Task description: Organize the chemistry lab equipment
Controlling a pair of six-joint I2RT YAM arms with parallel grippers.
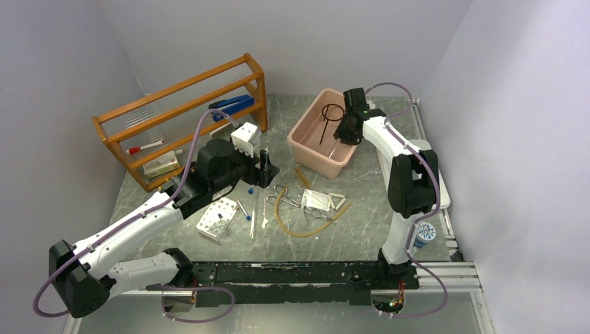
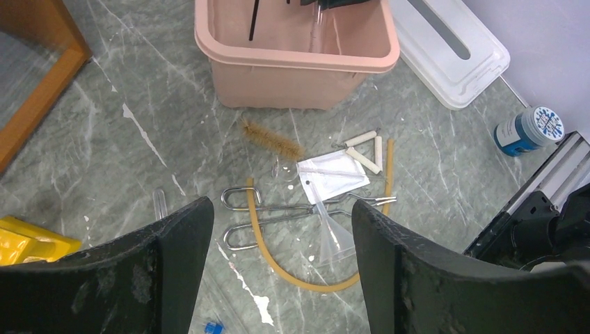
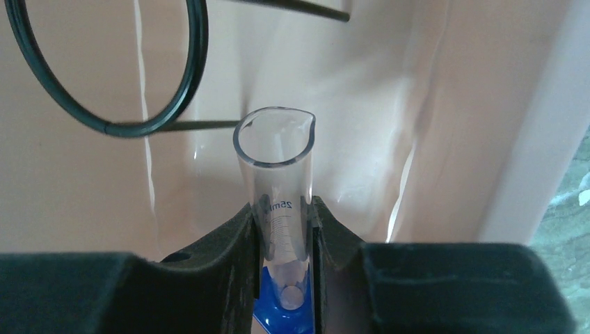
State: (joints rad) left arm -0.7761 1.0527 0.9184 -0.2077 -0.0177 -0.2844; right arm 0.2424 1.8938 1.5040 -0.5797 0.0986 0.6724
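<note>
Lettering shows plainly in one spot only: the clear graduated cylinder (image 3: 275,174) carries a printed scale and a mark that looks like "25ml", seen from the right wrist. The right pincer (image 3: 281,226) pinches that cylinder just above its blue foot and holds it inside the pink bin (image 1: 306,147), with the black wire ring tripod (image 3: 125,129) in the bin beside it. The left pincer (image 2: 278,223) hangs spread wide over the table (image 2: 139,118), gripping nothing. Below it lie the metal tongs (image 2: 278,211), the amber rubber tube (image 2: 309,284) looping across them, a white mesh square (image 2: 334,174), a white triangle (image 2: 367,153), a clear funnel (image 2: 332,236) and a bristle brush (image 2: 273,139). Near the table's right edge stands a blue jar (image 2: 532,125) whose lid print is too small to read. Two tiny blue-capped vials (image 1: 249,217) lie by a white rack (image 1: 216,221), in front of the orange wooden shelf (image 1: 181,90).
</note>
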